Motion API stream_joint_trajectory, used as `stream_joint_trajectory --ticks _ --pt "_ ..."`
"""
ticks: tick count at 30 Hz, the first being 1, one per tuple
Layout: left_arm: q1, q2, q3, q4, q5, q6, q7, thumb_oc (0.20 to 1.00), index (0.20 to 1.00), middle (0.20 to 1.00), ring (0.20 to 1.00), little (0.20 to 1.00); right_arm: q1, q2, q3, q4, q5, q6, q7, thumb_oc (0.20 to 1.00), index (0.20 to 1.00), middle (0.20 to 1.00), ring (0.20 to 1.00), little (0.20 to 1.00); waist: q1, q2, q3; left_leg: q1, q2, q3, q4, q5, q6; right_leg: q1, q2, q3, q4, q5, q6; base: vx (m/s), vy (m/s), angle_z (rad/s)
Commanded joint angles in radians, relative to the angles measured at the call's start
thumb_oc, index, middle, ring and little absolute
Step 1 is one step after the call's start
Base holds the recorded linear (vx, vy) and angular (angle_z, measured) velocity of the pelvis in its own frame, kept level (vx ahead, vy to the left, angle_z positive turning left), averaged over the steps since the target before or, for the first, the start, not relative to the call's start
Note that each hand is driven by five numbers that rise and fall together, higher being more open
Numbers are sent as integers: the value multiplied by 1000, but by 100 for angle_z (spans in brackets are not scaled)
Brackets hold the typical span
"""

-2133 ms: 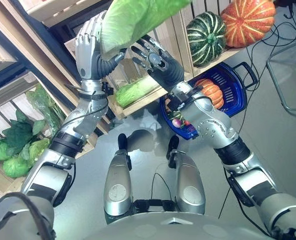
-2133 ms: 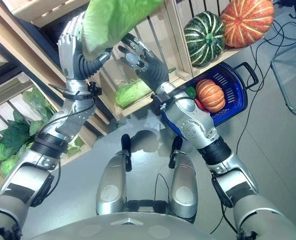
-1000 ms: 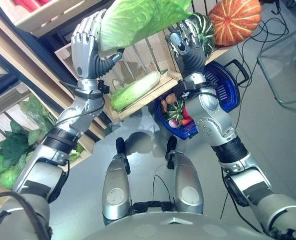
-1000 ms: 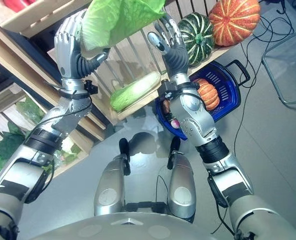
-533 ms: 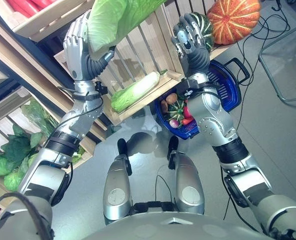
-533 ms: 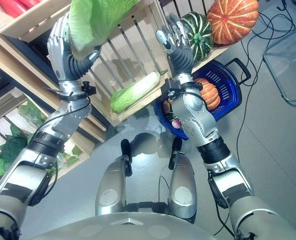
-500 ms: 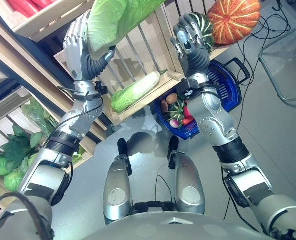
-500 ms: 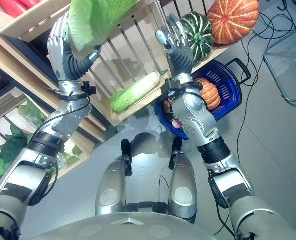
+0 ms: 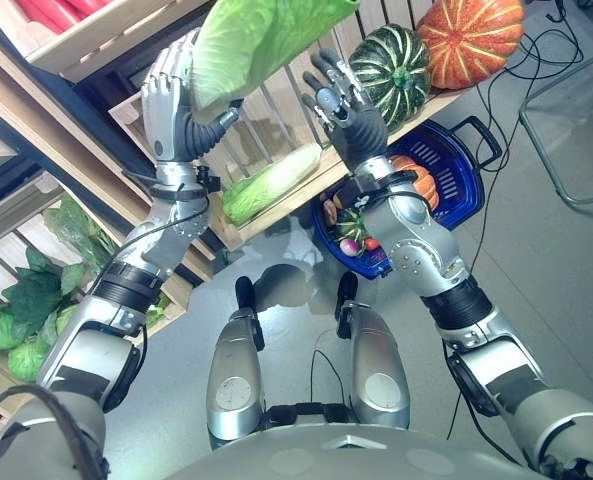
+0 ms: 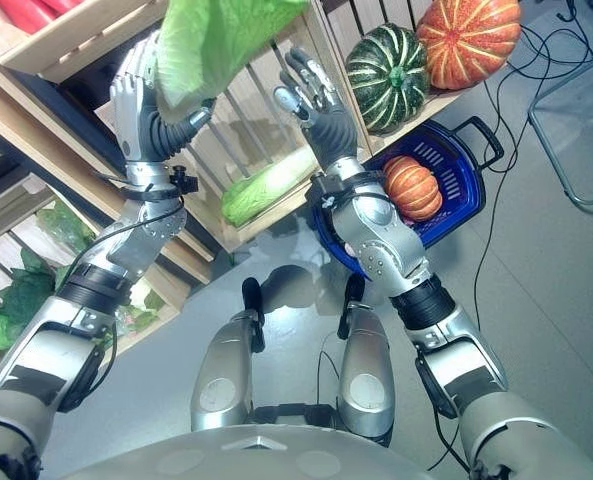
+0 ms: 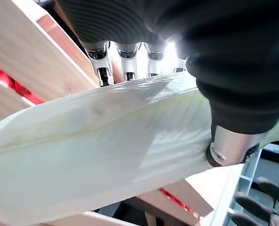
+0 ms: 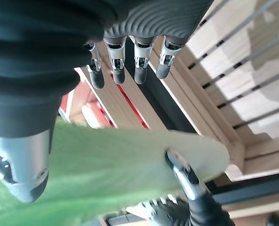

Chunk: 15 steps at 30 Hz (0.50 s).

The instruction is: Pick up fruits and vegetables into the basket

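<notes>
Cabbage raised at top centre, not yet in the basket.

We see the left hand (image 9: 176, 95) clamped round the long pale-green leafy cabbage (image 9: 261, 35); the right hand (image 9: 338, 100) is spread open just beside it. Next, we judge, a carry down to the blue plastic basket (image 9: 466, 180) on the grey floor (image 9: 556, 290), beside slatted wooden crates (image 9: 276, 130).

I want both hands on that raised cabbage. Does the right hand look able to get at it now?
Probably yes: the right hand is open beside the cabbage held by the left hand, with nothing between them.
</notes>
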Motion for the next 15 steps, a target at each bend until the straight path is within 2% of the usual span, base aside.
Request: stream_joint_trajectory --ticks 1,15 --pt "-79 -12 -46 -68 33 -37 -10 200 200 200 200 200 -49 53 3 -53 -41 -27 39 1000 1000 1000 1000 1000 12 -20 -34 -1 -33 22 48 -53 12 75 -29 9 -73 22 48 0 0 0" --pt "-89 -63 -139 -83 30 -8 -80 200 200 200 200 200 -76 84 42 -56 -24 -37 13 1000 1000 1000 1000 1000 18 -29 -26 -2 -32 22 51 -59 13 78 -31 5 -81 24 55 0 0 0"
